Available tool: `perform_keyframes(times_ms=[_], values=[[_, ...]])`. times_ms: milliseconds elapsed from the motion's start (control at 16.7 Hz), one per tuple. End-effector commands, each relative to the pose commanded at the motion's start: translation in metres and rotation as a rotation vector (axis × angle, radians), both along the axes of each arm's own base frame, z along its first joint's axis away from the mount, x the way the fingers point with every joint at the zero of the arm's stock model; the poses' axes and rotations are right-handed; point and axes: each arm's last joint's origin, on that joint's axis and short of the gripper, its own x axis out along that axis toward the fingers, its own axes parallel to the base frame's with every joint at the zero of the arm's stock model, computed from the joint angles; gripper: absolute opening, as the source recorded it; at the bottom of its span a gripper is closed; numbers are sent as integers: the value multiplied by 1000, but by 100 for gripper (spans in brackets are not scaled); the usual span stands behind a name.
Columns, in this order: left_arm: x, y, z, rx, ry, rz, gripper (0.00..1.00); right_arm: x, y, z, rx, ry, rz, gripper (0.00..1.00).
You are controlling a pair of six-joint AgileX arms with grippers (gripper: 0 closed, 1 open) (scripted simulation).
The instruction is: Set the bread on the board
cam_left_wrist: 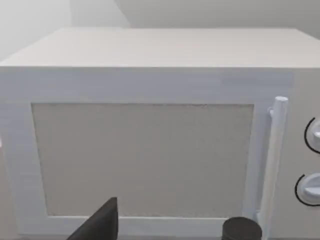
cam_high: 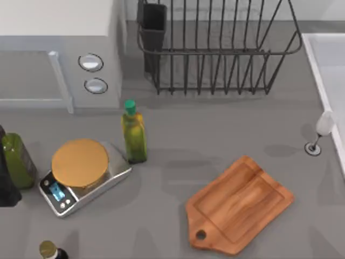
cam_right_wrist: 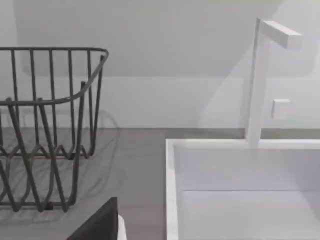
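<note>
The board (cam_high: 240, 205) is a reddish-brown wooden cutting board lying flat at the front right of the table, its short handle with a round hole pointing toward the front edge. Nothing rests on it. The bread is out of view. A dark part of my left gripper (cam_left_wrist: 100, 225) shows in the left wrist view, which faces the white microwave (cam_left_wrist: 150, 145). A dark part of my right gripper (cam_right_wrist: 102, 222) shows in the right wrist view, which faces the sink (cam_right_wrist: 240, 190) and the wire rack (cam_right_wrist: 50, 125).
A silver scale with a round tan disc (cam_high: 80, 163) sits front left, beside an oil bottle (cam_high: 133, 135). A green bottle (cam_high: 17, 160) stands at the left edge. The microwave (cam_high: 59, 54), dish rack (cam_high: 215, 48) and a glass (cam_high: 322, 129) line the back and right.
</note>
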Motion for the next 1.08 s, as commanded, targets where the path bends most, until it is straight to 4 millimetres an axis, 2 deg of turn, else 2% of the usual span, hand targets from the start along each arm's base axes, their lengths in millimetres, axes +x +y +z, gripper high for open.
perform_keyframes(times_ms=[180,300,540,660,780,900,1080], values=[[0,0,2,10,5,1,100,0,0,0,0,0,0,100],[-1,1,12,59,40,8,100,0,0,0,0,0,0,100],[2,6,54,255,219,10,100,0,0,0,0,0,0,100],[11,10,80,378,361,-11,100,0,0,0,0,0,0,100],[31,16,103,499,534,-61,100,0,0,0,0,0,0,100],[62,26,119,605,723,-141,100,0,0,0,0,0,0,100],[118,46,118,717,996,-313,100,0,0,0,0,0,0,100]])
